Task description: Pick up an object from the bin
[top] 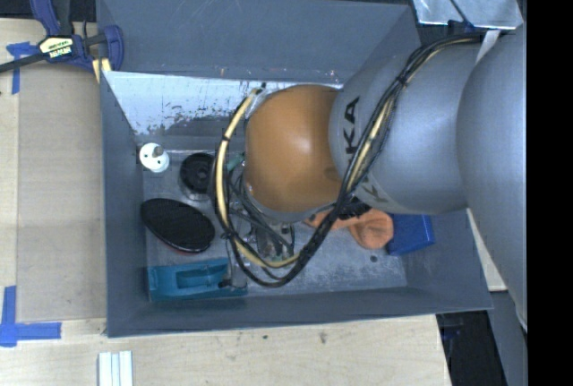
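Observation:
My gripper (267, 239) reaches down into the middle of the bin, mostly hidden under the arm's fittings. Just to its left lies a flat black oval thing (177, 225). A teal-blue flat tool (190, 278) lies along the bin's front wall, below and left of the gripper. A round black thing (197, 171) sits behind the oval one. I cannot see whether anything is held.
A small white round thing (154, 158) lies at the back left of the floor. To the gripper's right are a soft orange thing (372, 228) and a blue block (414, 234). The arm and its cables cover the bin's right half.

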`<state>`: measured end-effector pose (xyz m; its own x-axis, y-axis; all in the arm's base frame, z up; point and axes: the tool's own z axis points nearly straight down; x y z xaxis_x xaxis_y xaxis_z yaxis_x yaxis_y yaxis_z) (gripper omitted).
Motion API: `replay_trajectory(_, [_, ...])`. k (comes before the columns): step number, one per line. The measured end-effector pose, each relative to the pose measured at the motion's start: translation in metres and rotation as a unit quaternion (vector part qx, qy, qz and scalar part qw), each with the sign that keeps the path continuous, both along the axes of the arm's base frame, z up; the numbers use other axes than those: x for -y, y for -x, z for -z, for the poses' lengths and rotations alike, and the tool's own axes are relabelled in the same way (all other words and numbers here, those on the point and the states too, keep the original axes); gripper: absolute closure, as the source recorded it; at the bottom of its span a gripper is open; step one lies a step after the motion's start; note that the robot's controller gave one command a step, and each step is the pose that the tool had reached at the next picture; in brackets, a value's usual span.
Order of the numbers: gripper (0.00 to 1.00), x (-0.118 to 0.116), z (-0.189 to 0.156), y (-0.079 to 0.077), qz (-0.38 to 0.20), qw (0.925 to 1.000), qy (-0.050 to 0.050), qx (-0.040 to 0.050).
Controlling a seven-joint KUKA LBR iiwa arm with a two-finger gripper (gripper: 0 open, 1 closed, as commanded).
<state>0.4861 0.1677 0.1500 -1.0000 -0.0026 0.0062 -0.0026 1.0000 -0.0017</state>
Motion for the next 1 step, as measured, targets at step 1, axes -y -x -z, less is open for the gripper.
replay_trajectory(1, [0.00,0.0004,-0.0045,-0.0019,0.001,1.0000,-0.001,0.0040])
